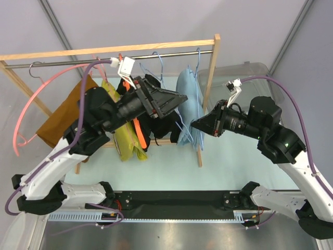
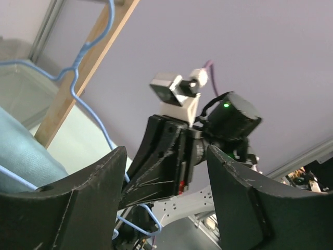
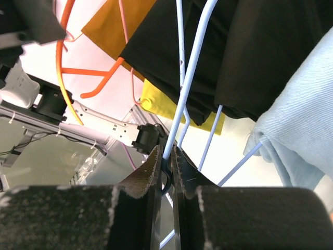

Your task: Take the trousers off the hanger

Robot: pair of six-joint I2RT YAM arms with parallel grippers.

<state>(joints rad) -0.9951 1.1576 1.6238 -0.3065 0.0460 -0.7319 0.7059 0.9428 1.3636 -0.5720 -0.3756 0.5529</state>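
Under the wooden rack [image 1: 109,50], right hand [image 3: 165,161] grips the blue hanger [image 3: 190,73]; left hand [image 2: 166,151] gapes.

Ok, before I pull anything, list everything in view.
rack: one, wood with metal rail
pink hangers: two, with the brown and yellow garments, left end
brown garment: one, hanging left
yellow garment: one, beside the brown
black garments: two, middle
orange hanger: one, against a black garment
light blue trousers: one, right
blue hanger: two hooks seen, rail's right part
clear bin: one, behind right post
left gripper: black, open, near black garment
right gripper: black, shut on blue hanger
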